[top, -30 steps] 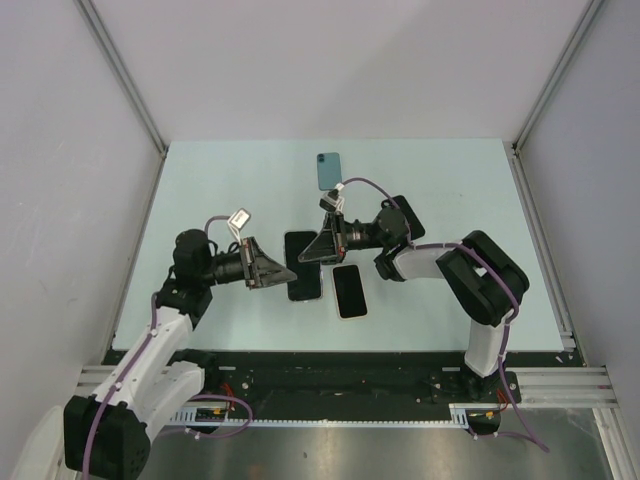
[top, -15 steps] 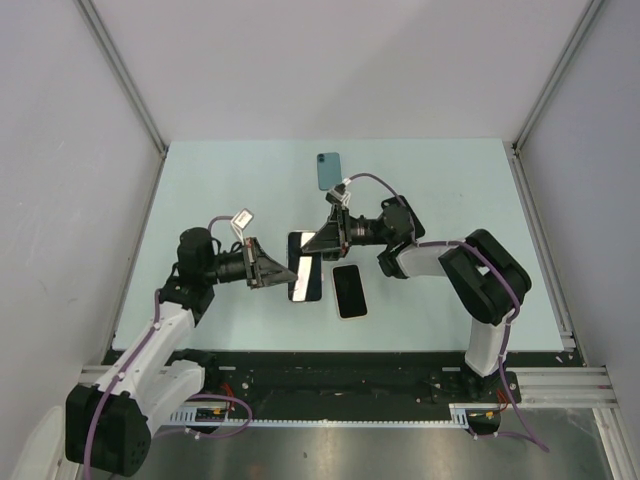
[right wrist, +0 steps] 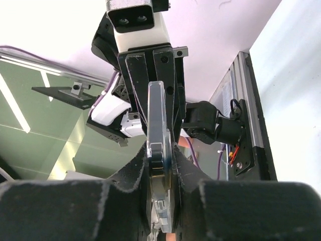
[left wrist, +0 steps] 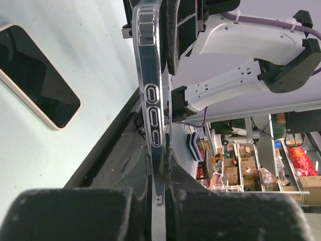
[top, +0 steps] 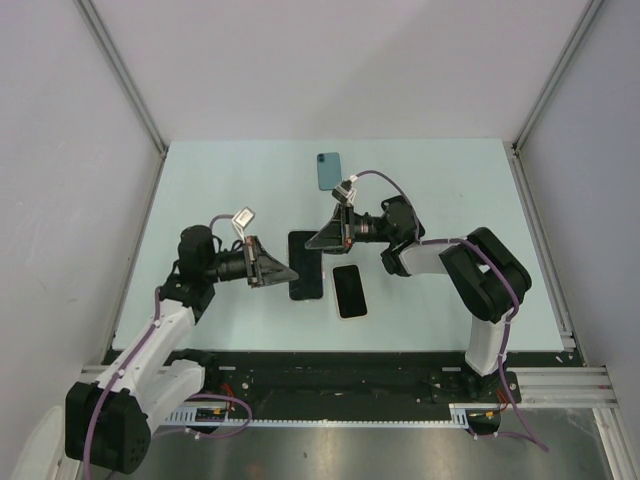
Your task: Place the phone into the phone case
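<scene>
**Both pincers clamped on the case**

Since the earlier frame the left pincer [top: 288, 272] had stayed about where it was and closed on the phone case [top: 305, 268]. The right pincer [top: 322, 240] pinched the case's upper right edge. The phone [top: 348, 291] was held with the case; another lay on the desk [top: 220, 190], just lower right of the case.

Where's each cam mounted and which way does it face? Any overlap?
Top external: above and behind the robot, looking down on the table; left arm and right arm show, left hand and right hand meeting on the clear case.
Left wrist: on that wrist, looking along the left fingers at the case edge-on, right arm beyond.
Right wrist: on that wrist, looking along the right fingers at the case edge-on, left hand opposite.
Shared: all three see the case; top and left wrist also the cream-rimmed phone.
</scene>
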`<state>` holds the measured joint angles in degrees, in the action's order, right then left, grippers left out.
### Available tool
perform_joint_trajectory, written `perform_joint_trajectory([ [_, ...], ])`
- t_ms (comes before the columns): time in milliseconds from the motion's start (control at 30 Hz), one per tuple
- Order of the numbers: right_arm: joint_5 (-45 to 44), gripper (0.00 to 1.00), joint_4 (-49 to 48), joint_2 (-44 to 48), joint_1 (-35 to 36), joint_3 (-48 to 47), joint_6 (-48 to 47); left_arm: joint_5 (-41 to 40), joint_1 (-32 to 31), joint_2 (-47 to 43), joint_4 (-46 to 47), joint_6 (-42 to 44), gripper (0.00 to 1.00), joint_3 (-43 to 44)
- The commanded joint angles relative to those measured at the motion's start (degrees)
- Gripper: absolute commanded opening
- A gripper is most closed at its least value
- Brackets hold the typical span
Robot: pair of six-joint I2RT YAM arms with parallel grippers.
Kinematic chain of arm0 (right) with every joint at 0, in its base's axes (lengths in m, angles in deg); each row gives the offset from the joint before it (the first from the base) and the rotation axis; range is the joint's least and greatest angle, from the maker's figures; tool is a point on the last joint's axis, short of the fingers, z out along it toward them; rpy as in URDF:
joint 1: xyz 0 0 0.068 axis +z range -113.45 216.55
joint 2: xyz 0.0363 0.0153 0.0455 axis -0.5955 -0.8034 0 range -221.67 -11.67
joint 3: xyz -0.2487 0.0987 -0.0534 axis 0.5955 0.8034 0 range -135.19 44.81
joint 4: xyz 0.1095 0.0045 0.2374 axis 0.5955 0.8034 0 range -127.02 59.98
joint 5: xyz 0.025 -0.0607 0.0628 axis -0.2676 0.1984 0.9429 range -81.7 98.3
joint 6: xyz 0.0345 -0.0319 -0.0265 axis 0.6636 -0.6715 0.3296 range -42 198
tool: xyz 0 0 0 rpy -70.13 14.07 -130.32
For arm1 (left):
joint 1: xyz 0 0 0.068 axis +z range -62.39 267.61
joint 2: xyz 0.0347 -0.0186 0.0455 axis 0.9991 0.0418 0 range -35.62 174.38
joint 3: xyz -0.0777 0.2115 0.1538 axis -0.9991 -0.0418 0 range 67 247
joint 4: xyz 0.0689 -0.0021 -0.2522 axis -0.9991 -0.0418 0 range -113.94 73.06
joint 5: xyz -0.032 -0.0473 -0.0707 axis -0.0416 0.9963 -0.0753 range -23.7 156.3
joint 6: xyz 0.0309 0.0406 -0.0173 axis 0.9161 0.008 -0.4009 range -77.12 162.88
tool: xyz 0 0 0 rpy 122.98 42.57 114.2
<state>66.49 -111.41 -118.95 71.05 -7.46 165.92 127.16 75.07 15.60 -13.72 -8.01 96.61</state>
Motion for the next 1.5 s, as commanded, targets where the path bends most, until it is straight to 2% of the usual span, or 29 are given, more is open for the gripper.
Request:
perform_joint_trajectory([
  [0,-1.6,0.09,-16.7,1.2,-1.2,-0.7,6.6,0.6,-0.1,1.2,-2.8,7.7,0.00,1.9],
  [67,-1.2,0.32,-16.7,0.9,-1.7,-0.6,6.6,-0.3,0.0,1.5,-2.8,7.5,0.00,2.6],
  [100,-0.8,0.51,-16.7,0.8,-2.0,-0.6,6.7,-0.7,0.0,2.1,-4.4,7.6,0.00,3.0],
  [200,0.5,0.73,-16.8,1.1,-3.8,1.1,6.2,-1.9,0.8,3.6,-7.4,9.3,0.00,5.4],
  [267,0.3,0.78,-16.7,2.2,-5.9,3.0,5.2,-1.8,1.8,4.5,-8.4,10.5,0.00,6.9],
  [333,0.4,0.99,-16.1,2.8,-7.2,5.2,4.2,-2.9,2.9,6.7,-11.5,12.1,0.00,8.1],
  [467,1.0,1.00,-9.2,3.4,-10.1,8.6,-1.5,-3.5,5.5,11.3,-11.7,12.9,0.00,10.2],
  [567,0.5,1.00,-2.8,5.1,-11.1,10.7,-5.6,-3.8,6.7,18.2,-13.9,14.6,0.00,12.1],
  [767,-1.1,1.00,15.9,12.3,-12.7,11.1,-19.7,-3.6,6.7,27.4,-11.2,15.4,0.00,14.1],
  [867,-4.2,1.00,31.6,17.6,-13.5,9.1,-31.5,-4.3,6.7,30.9,-11.0,16.0,0.00,14.7],
  [900,-6.8,1.00,41.5,18.9,-13.8,8.2,-34.7,-4.1,6.7,33.2,-11.2,16.1,0.00,14.7],
  [933,-8.4,1.00,46.3,20.3,-13.9,7.2,-41.2,-3.6,6.6,34.3,-11.3,16.3,0.00,14.8],
  [967,-11.8,1.00,50.8,22.4,-14.0,6.2,-44.0,-3.9,6.5,35.6,-11.6,16.4,0.00,14.7],
  [1000,-13.6,1.00,59.6,23.7,-14.1,4.0,-46.5,-4.3,6.3,36.5,-11.6,16.8,0.00,14.5],
  [1033,-15.6,1.00,63.7,24.8,-14.0,2.9,-51.4,-4.5,6.1,38.1,-11.7,17.0,0.00,14.3],
  [1100,-22.1,1.00,72.8,28.5,-14.0,0.3,-55.1,-5.5,5.9,39.0,-11.7,17.4,0.00,13.6],
  [1167,-28.3,1.00,77.5,31.1,-13.9,-0.9,-59.3,-6.1,5.7,40.4,-11.7,17.7,0.00,13.1],
  [1267,-32.9,1.00,83.7,34.3,-13.9,-3.0,-62.1,-7.2,5.7,41.8,-12.4,18.3,0.01,13.4],
  [1333,-36.2,1.00,85.7,35.5,-14.0,-3.5,-62.8,-7.9,5.7,42.6,-13.9,19.1,0.09,14.0],
  [1467,-32.9,1.00,83.7,34.3,-14.5,-3.5,-65.1,-10.9,5.7,43.8,-19.2,21.5,0.21,15.7],
])
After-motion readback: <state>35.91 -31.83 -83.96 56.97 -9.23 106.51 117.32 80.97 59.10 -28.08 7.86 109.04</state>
